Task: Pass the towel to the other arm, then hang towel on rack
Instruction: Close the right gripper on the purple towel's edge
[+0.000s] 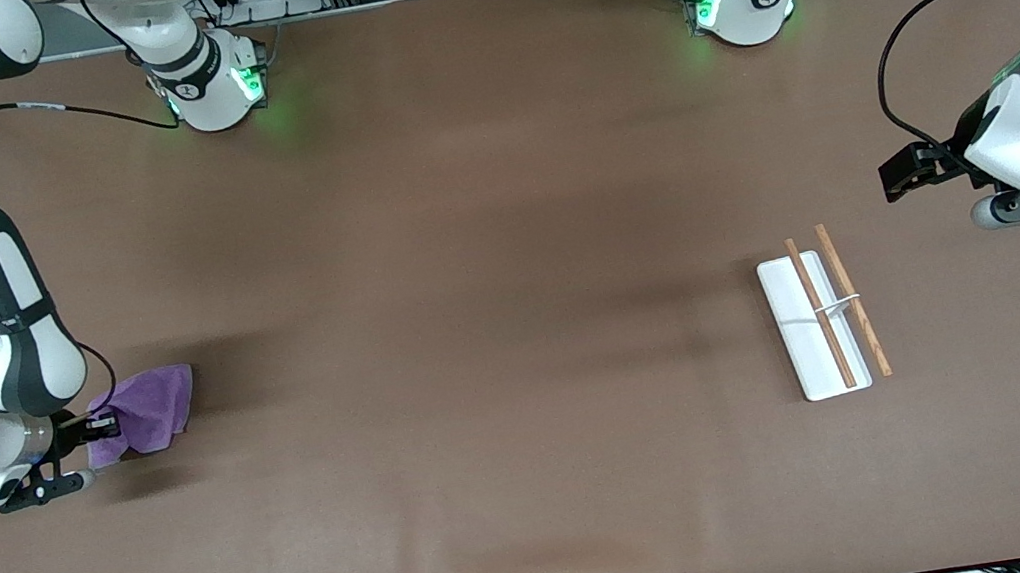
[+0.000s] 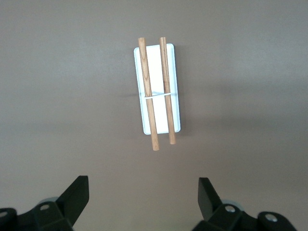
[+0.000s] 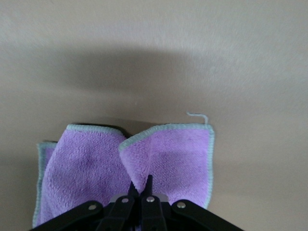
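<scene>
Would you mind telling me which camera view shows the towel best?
The right wrist view: the towel fills the lower frame, purple with a pale edging, pinched into a fold by the shut right gripper. The front view shows it small, at the right arm's end of the table. The left wrist view shows none of it.

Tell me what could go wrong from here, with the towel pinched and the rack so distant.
1. The right tool is shut on a small bunched fold at the towel's edge; that thin pinch might slip on lifting.
2. Most of the cloth is ungripped, so it may sag and give the open left tool a poor target at handover.
3. The rack has thin rods on a small base; a dragging towel could push it along the table.
</scene>
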You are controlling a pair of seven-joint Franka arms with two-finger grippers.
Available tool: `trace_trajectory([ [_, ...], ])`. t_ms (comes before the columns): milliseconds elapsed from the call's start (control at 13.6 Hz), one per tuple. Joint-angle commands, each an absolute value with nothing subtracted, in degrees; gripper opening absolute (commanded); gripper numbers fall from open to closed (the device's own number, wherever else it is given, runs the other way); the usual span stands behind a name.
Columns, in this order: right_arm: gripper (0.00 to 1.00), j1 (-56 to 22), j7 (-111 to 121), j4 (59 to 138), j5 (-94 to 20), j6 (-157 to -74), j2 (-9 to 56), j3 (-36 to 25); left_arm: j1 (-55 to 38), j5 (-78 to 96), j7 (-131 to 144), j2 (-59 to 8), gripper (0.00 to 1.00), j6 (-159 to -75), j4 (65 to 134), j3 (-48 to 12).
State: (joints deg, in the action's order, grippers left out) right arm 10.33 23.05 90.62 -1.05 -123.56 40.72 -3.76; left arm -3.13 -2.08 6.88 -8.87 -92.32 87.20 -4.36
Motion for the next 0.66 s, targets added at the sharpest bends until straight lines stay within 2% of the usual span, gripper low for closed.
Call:
trace_trajectory([
  [0,0.00,10.11,23.64,90.88,-1.76,-121.56,35.18,-3.08,-2.99,-1.14,6.33,-8.61,1.00,-92.90,87.45,-4.39],
  [295,0.00,9.93,23.73,90.44,-1.76,-117.34,27.61,-0.36,-2.90,-1.14,6.33,-8.53,1.00,-92.90,87.89,-4.48],
  [590,0.00,9.41,26.54,89.30,-1.67,-117.25,22.51,5.52,-2.81,-1.14,6.24,-8.18,1.00,-92.90,88.77,-4.40],
])
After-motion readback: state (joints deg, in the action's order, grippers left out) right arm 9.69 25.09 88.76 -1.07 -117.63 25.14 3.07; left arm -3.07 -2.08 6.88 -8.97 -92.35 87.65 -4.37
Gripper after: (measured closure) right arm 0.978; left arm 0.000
